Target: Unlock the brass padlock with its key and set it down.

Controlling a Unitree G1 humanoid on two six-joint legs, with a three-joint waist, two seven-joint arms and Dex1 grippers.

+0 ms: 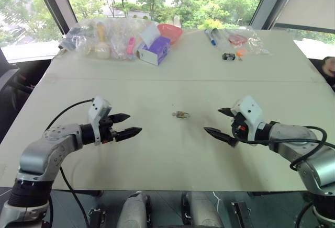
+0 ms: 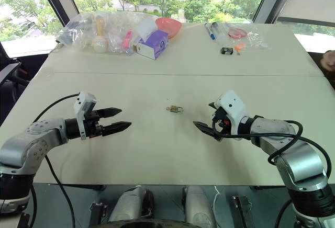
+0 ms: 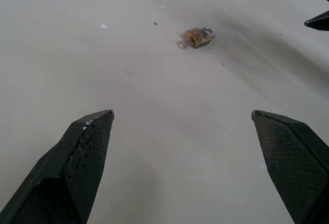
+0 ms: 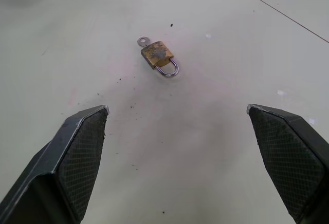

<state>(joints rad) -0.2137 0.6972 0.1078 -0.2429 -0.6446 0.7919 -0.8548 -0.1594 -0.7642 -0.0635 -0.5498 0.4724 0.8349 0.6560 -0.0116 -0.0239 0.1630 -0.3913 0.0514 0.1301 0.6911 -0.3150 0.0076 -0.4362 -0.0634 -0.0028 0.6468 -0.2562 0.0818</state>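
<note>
Windows with green trees behind them run along the far side of the room, and below them a pale worktop (image 1: pixel 172 149) stretches toward the camera, with a seam line crossing it partway back. Near the middle of the front section the brass padlock (image 1: pixel 180 114) lies flat on the bare surface, alone, with its silvery shackle at one end and a small key (image 4: pixel 142 41) at the opposite end of the body; whether the key sits in the lock cannot be told. The shackle looks closed.

Both arms reach in from the near edge, one on each side of the padlock. On the left, the left gripper (image 1: pixel 127 125) points toward the middle of the worktop with its two black fingers spread wide and nothing between them. On the right, the right gripper (image 1: pixel 224 122) points back toward the middle, its fingers likewise spread wide and empty. The padlock lies between the two, apart from both and touched by neither.

Along the far edge sits a heap of clear plastic bags (image 1: pixel 104 37), a purple and white box (image 1: pixel 154 50), a red bowl (image 1: pixel 170 32), some markers (image 1: pixel 210 37) and a small black object (image 1: pixel 228 56), all well away from the padlock.
</note>
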